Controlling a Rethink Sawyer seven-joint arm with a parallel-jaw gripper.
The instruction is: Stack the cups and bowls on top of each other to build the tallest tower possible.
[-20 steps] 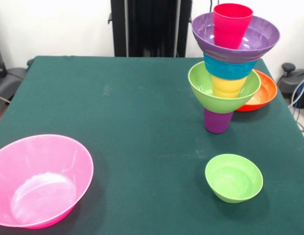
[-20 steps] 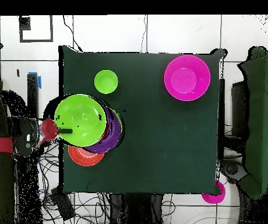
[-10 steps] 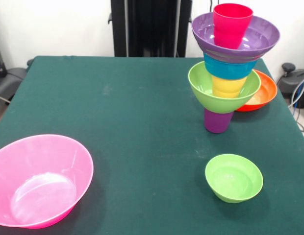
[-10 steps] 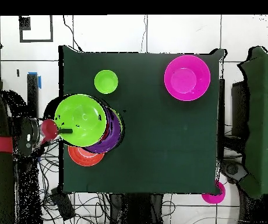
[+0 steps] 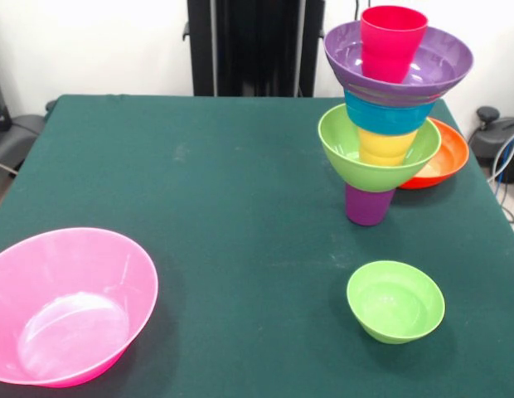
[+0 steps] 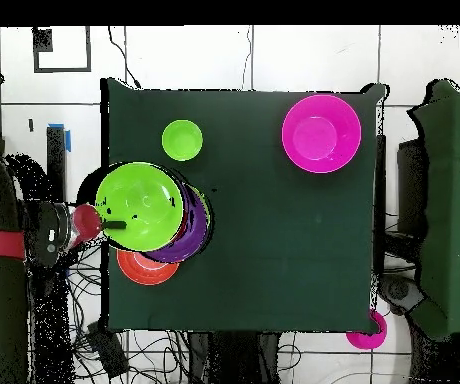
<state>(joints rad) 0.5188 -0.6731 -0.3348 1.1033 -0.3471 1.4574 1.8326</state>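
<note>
Beside orange-red bowl (image 5: 439, 157): tower (image 5: 390, 116) upright | gripper seen from overhead, holding large green bowl

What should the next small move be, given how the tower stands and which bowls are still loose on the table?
Probably lower the held large green bowl onto the tower; the small green one sits upright and alone in front of the tower, apart from everything. The tower already ends in a red cup standing in the purple bowl, so the held bowl would go on that cup. The pink bowl looks too wide. The tool is in view only from overhead.

Front camera low across table (image 5: 199, 182), overhead straight down, both sharing tower (image 5: 385, 116)
</note>
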